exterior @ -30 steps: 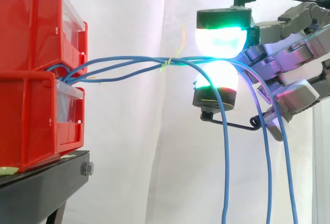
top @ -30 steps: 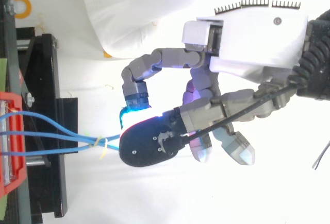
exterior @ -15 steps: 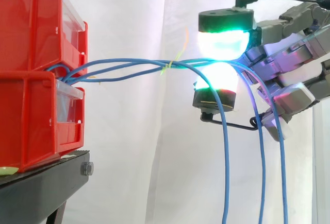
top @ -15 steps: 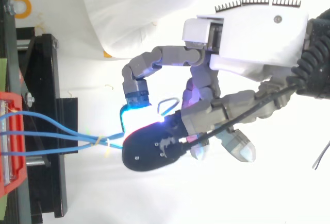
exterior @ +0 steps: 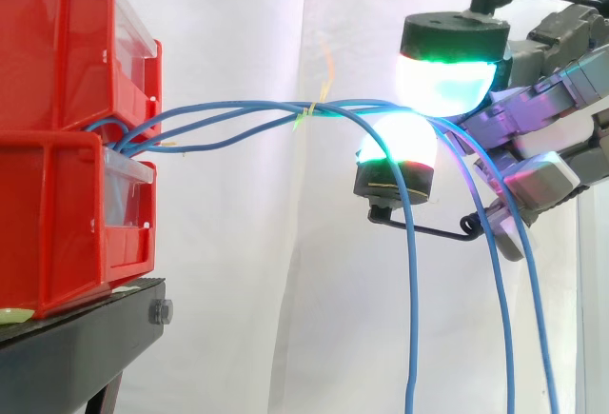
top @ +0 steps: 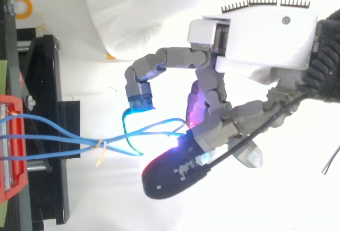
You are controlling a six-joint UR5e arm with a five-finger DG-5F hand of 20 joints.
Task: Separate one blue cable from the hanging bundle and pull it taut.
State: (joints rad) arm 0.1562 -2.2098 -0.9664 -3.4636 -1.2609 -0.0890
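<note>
Several blue cables (exterior: 238, 114) run level from between the stacked red bins (exterior: 67, 138) to my hand (exterior: 547, 133) at the right. A yellow-green tie (exterior: 306, 117) binds them midway. Past the tie they fan out (top: 156, 133), cross the white-glowing lower fingertip (exterior: 398, 143) and hang down in three strands. The green-glowing upper fingertip (exterior: 445, 86) sits up and to the right of the lower one. From above, the black-backed pad (top: 172, 175) stands well apart from the cyan-lit fingertip (top: 139, 101), and the cables run between them unpinched. The hand (top: 265, 34) is open.
The red bins (top: 10, 146) rest on a black stand (exterior: 86, 338) at the left. A white curtain hangs behind everything. A yellow ring (top: 21, 3) lies at the top left beside the stand (top: 45, 109).
The two pads that pinched the cables have parted: the upper, black-backed one swung away. The cables spread apart near the hand, and the hanging strands swayed.
</note>
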